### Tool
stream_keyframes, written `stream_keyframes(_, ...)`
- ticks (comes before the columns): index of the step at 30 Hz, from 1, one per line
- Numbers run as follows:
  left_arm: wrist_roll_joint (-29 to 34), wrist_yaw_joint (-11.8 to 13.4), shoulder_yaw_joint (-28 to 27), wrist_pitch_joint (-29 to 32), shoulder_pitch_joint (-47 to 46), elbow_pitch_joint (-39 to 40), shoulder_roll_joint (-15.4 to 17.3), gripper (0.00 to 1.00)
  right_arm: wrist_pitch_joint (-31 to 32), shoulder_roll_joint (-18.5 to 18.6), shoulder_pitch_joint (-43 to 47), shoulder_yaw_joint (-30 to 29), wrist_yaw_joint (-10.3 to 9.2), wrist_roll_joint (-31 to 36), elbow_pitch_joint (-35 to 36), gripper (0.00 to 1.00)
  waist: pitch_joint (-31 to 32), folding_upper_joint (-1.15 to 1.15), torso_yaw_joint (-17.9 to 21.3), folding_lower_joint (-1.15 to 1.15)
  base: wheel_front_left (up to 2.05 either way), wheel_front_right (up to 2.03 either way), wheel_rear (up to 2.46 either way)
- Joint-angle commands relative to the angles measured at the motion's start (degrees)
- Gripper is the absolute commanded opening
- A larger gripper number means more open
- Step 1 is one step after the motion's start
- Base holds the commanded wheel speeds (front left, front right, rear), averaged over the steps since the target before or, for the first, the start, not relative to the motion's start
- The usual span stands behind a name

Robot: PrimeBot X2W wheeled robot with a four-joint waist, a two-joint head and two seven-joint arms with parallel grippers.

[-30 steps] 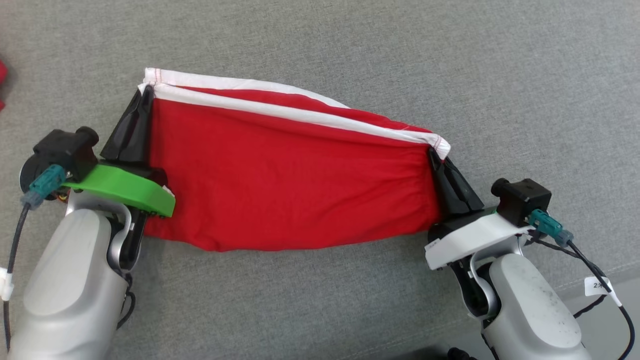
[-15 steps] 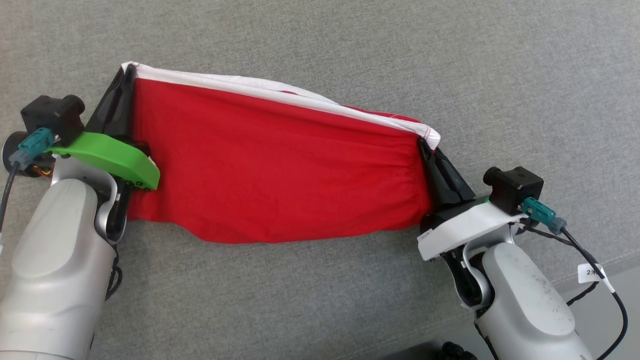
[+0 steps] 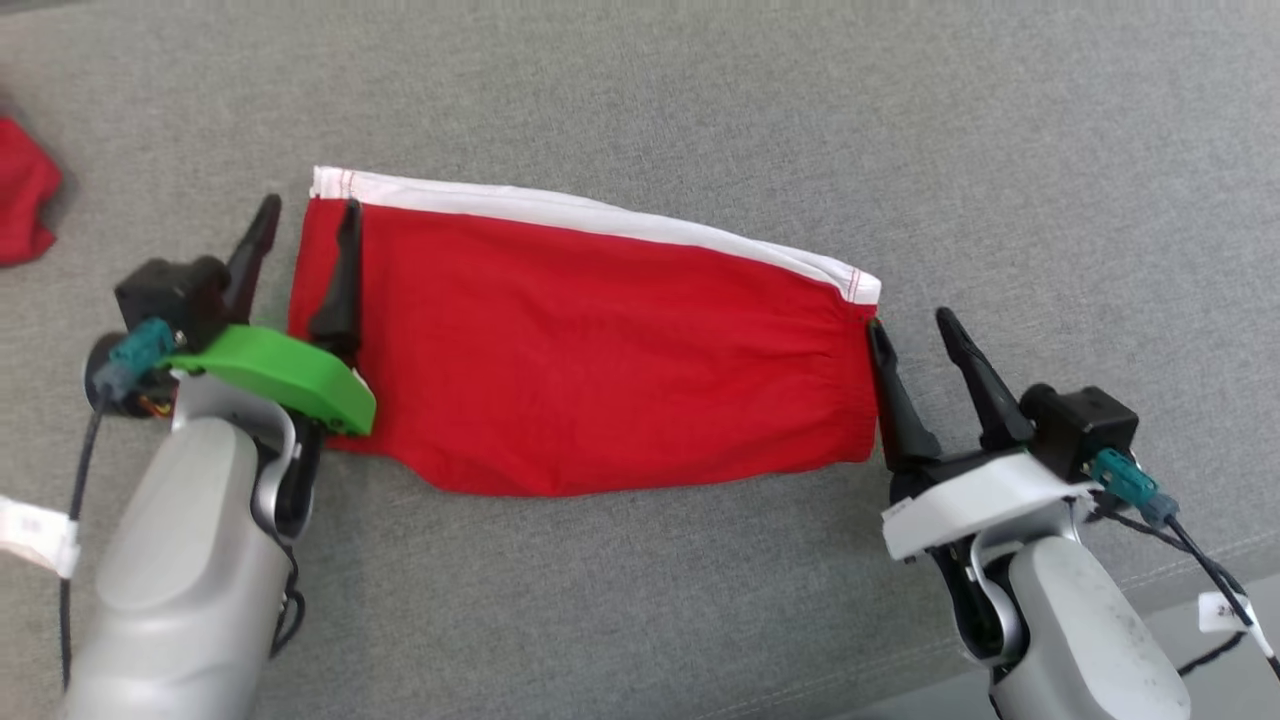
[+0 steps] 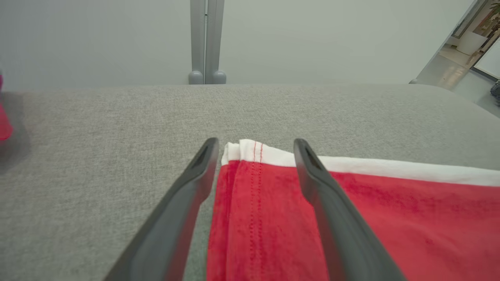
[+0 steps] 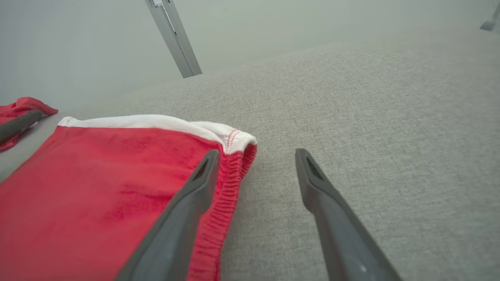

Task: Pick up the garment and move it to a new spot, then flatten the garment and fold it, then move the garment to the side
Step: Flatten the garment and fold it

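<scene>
At the far left of the grey fabric surface (image 3: 700,100), a separate crumpled red cloth (image 3: 25,215) is seen, well apart from the work. Next to the right, the left gripper (image 3: 310,203) is found with its two dark fingers spread wide and nothing clamped between them. Its outer finger is placed over bare grey fabric just beside the garment's left edge, and its inner finger is placed over the red cloth itself, so that this edge and the corner of the white band (image 3: 600,215) lie in the gap. Whether either finger touches the cloth cannot be told. The red garment (image 3: 600,350) is spread flat on the surface between the two grippers, its white band running along the far edge and its length slanting down toward the right in the head view. Its right end is marked by a gathered, stitched edge. There the right gripper (image 3: 910,320) is likewise held open and empty. Its inner finger is set right at the gathered edge, and its outer finger is set over bare grey fabric.
</scene>
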State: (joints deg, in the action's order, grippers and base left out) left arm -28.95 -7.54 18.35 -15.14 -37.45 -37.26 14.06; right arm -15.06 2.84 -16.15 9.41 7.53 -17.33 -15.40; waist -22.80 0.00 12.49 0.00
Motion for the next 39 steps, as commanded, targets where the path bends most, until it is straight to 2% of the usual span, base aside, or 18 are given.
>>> stream_keyframes(1, -0.2, 0.2, 0.0, 0.0, 1.9, 0.3, -0.1, 1.00, -0.2, 0.1, 1.4, -0.8, -0.08, 0.9, 0.4, 1.00, 2.0, 0.00, -0.9, 0.00, 0.00, 0.00, 0.00)
stream_keyframes(5, -1.6, 0.4, 0.6, 1.3, 5.4, 0.3, 0.0, 1.00, -0.2, 0.1, 4.1, -3.0, -0.08, 3.7, 1.9, 1.00, 4.2, 0.00, -0.9, 0.00, 0.00, 0.00, 0.00)
stream_keyframes(9, -2.5, 1.6, 0.6, 4.8, 9.2, 1.0, 0.7, 1.00, -0.2, 0.1, 6.4, -4.8, -0.08, 5.1, 4.0, 1.00, 5.9, 0.00, -0.1, 0.00, 0.00, 0.00, 0.00)
stream_keyframes(18, -5.3, 4.7, -0.2, 12.2, 12.1, 1.2, 1.3, 1.00, -0.2, 0.1, 7.2, -4.0, -0.08, 4.3, 5.0, 1.00, 6.5, 0.00, 1.2, 0.00, 0.00, 0.00, 0.00)
stream_keyframes(23, -6.3, 4.7, 0.7, 16.8, 13.6, 2.0, 1.4, 1.00, -0.2, 0.1, 7.3, -3.9, -0.08, 4.2, 5.2, 1.00, 6.5, 0.00, 1.5, 0.00, 0.00, 0.00, 0.00)
stream_keyframes(24, -6.4, 4.8, 0.8, 17.3, 13.9, 2.4, 1.5, 0.62, -0.2, 0.1, 7.3, -4.0, -0.08, 4.2, 5.3, 1.00, 6.4, 0.00, 1.5, 0.00, 0.00, 0.00, 0.00)
stream_keyframes(25, -6.3, 5.0, 1.0, 17.5, 14.0, 2.7, 1.6, 0.34, -0.2, 0.1, 7.3, -4.0, -0.08, 4.3, 5.3, 1.00, 6.5, 0.00, 1.5, 0.00, 0.00, 0.00, 0.00)
stream_keyframes(26, -6.2, 5.0, 1.3, 18.0, 14.2, 3.2, 1.7, 0.00, -0.2, 0.1, 7.3, -4.0, -0.08, 4.3, 5.4, 1.00, 6.5, 0.00, 1.5, 0.00, 0.00, 0.00, 0.00)
stream_keyframes(31, -6.2, 5.0, 1.7, 18.2, 14.9, 5.5, 1.6, 0.00, -0.2, 0.1, 7.0, -3.9, -0.08, 4.1, 5.6, 1.00, 6.8, 0.00, 1.2, 0.00, 0.00, 0.00, 0.00)
stream_keyframes(39, -7.5, 6.9, 0.4, 15.7, 18.5, 11.0, 1.4, 0.00, -0.2, 0.1, 7.7, -4.7, -0.08, 5.0, 5.3, 1.00, 8.5, 0.00, -0.9, 0.00, 0.00, 0.00, 0.00)
